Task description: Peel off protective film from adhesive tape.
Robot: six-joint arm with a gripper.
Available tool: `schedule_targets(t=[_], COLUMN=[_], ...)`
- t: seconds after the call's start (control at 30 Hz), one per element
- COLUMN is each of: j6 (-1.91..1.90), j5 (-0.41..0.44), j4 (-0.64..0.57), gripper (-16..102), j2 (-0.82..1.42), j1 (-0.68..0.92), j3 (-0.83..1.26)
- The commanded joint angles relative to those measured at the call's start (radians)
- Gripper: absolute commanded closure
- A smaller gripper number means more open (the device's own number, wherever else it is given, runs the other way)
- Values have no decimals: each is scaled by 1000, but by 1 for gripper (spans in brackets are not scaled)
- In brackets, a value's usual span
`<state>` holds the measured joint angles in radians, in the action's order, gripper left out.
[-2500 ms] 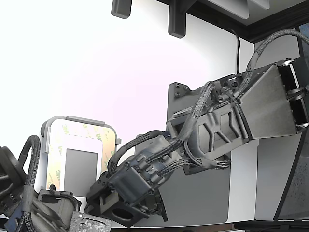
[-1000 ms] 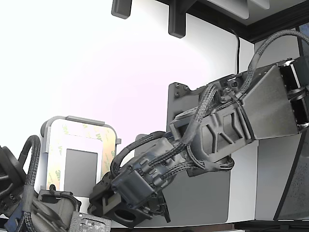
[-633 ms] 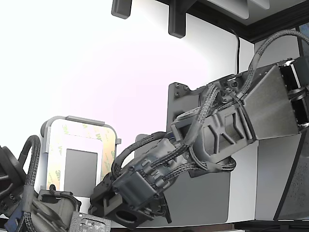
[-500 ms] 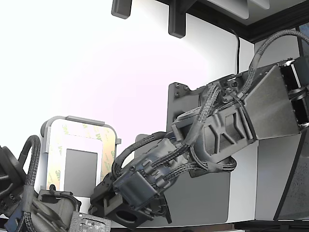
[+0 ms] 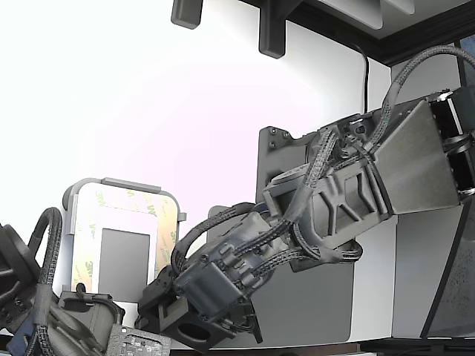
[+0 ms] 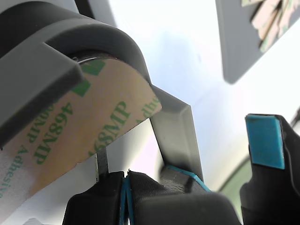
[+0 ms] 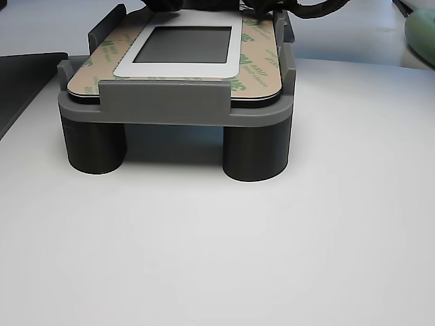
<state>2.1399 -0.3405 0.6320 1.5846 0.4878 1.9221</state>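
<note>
Wrist view puts the end effector (image 6: pixel 125 185) right at a rounded corner of the grey fixture (image 6: pixel 42 51); two dark pads with blue facing sit pressed together there, and a thin pale sliver rises out of the seam toward the protective film (image 6: pixel 79 136); my guess is that's a lifted liner tab pinched between them, but it's too close and cropped to be sure; another blue-faced pad (image 6: pixel 265 140) stands well apart from that pair, so I honestly can't tell how open the thing really is.

Other view shows the fixture standing on round legs on the white desk (image 7: pixel 217 258), with the adhesive tape (image 7: pixel 262 64) framing the grey square (image 7: pixel 183 44) on top of it; every strip I can see is faced with cream, green-printed liner; no bare adhesive showing anywhere.

So progress-wise: basically at the start; a corner maybe gripped, nothing actually peeled; whole frame left to strip. Some crumpled cream bits lie on a dark mat (image 6: pixel 243 42) well away from the fixture.
</note>
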Motion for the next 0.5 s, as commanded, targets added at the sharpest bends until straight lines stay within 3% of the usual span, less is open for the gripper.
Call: schedule_targets(t=[0.0,0.47], j6=[-2,5], j5=[-5,-3], j4=[-9,-25], gripper=[96,95], j2=[28,44], j1=[-6,3], j3=[-20,0])
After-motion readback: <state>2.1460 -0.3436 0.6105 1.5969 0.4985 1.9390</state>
